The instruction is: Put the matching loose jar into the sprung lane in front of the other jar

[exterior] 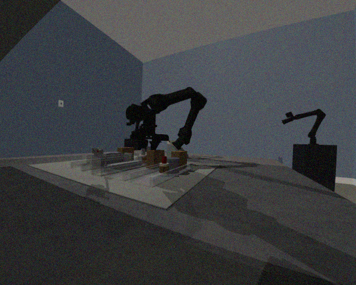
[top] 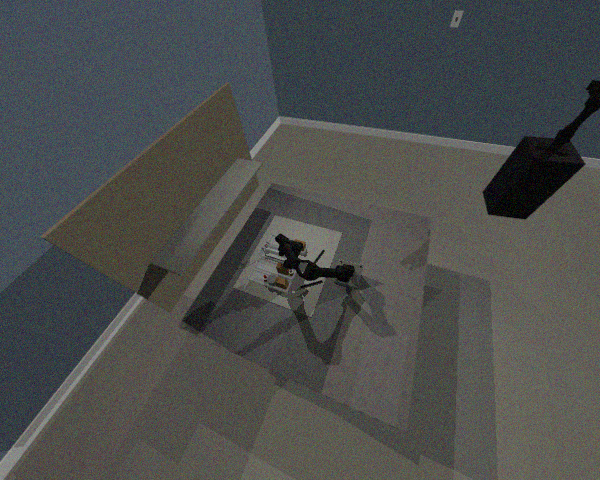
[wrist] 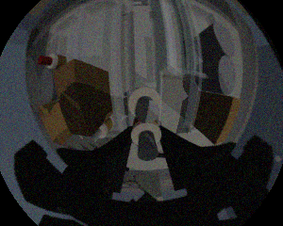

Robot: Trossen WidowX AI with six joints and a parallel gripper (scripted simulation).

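My gripper [wrist: 145,128] is shut on a jar [wrist: 147,145] with a dark grey top and a pale ring-shaped shoulder, seen in the wrist view. Another jar [wrist: 142,107] with the same grey top and pale ring stands directly behind it, in line with the clear lane [wrist: 141,52]. The two look close together; whether they touch cannot be told. The pusher plate, the front stop and the bottom of the held jar cannot be made out. In the top view the arm covers the fingers. A red-topped jar [wrist: 46,60] [exterior: 164,167] stands off to the left in the wrist view.
Brown blocks [wrist: 91,75] [wrist: 218,118] [exterior: 155,156] stand on both sides of the lane. Clear lane walls run alongside. A small pale-topped item [wrist: 104,129] lies left of my fingers. All stands on a white mat [exterior: 159,199] [top: 327,238]. Another arm stands on a black pedestal [exterior: 314,165] [top: 527,180].
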